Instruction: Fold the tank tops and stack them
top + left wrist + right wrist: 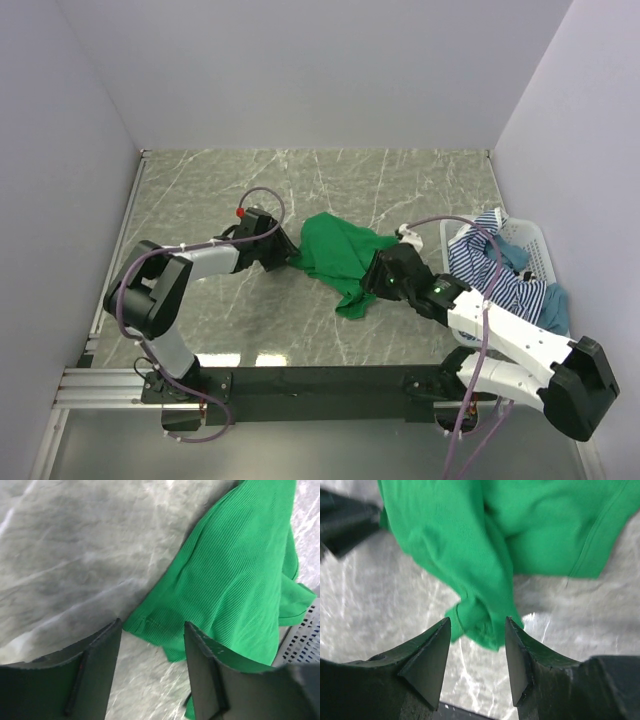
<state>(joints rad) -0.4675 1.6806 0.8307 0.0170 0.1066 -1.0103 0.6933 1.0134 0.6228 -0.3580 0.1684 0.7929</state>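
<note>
The bright green tank top [340, 255] lies crumpled on the marble table in the middle. My left gripper [288, 252] is open at its left edge; in the left wrist view the hemmed corner [150, 630] lies just ahead of the gap between the fingers, gripper [152, 645]. My right gripper [370, 285] is open at the top's lower right end; the bunched end [480, 622] lies on the table below its fingertips, gripper [477, 630], not pinched. The striped tank top [495, 265] and teal tank top [555, 305] lie in the white basket [535, 240].
The white slatted basket stands at the right edge of the table, close by the right arm. Grey walls close in the table on the left, back and right. A black rail runs along the near edge.
</note>
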